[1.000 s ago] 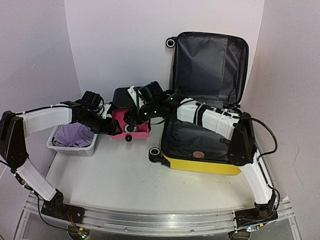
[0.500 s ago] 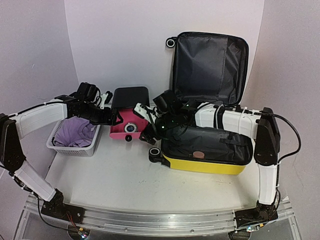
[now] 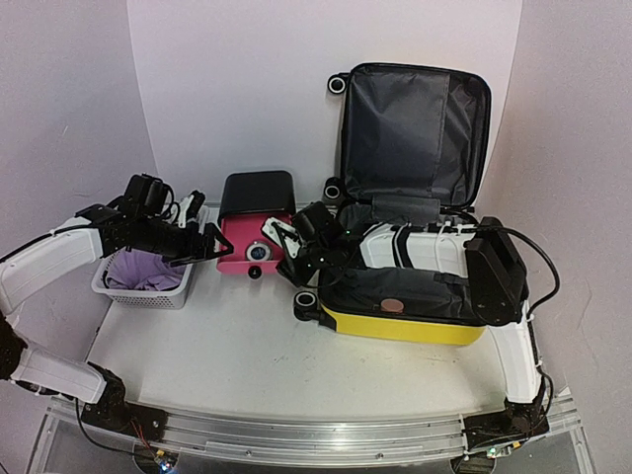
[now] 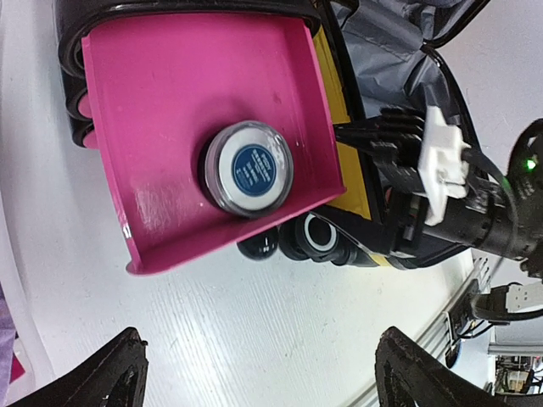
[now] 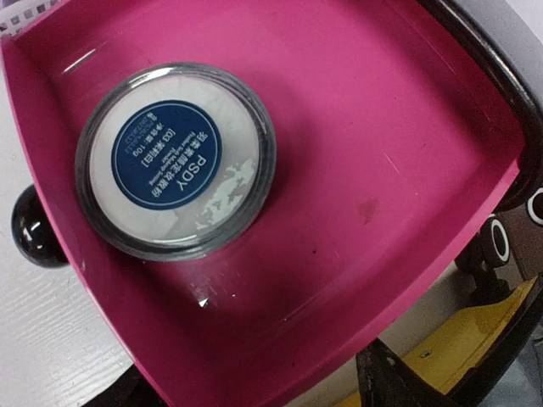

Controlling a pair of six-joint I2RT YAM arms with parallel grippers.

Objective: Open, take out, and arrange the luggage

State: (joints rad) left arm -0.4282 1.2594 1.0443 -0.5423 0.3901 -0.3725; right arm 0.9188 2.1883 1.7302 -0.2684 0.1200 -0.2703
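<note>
Luggage (image 3: 395, 326) sits open at the table's 3 o'clock, lid propped upright, and the round jar (image 5: 174, 157) lies in the pink drawer (image 4: 170, 76) at its 9 o'clock. Best play, I'd say: draw both claws straight off without nudging that drawer. Left gripper (image 4: 254, 373) gapes wide and empty at the drawer's 9, arm stretched high over the basket (image 3: 148, 296). Right gripper (image 3: 286, 252) reaches across the case, elbow folded high, nothing visibly held, though its gap I cannot tell.

Glossy plastic drawer (image 5: 382, 110), cloth luggage lining (image 3: 410, 118)
</note>
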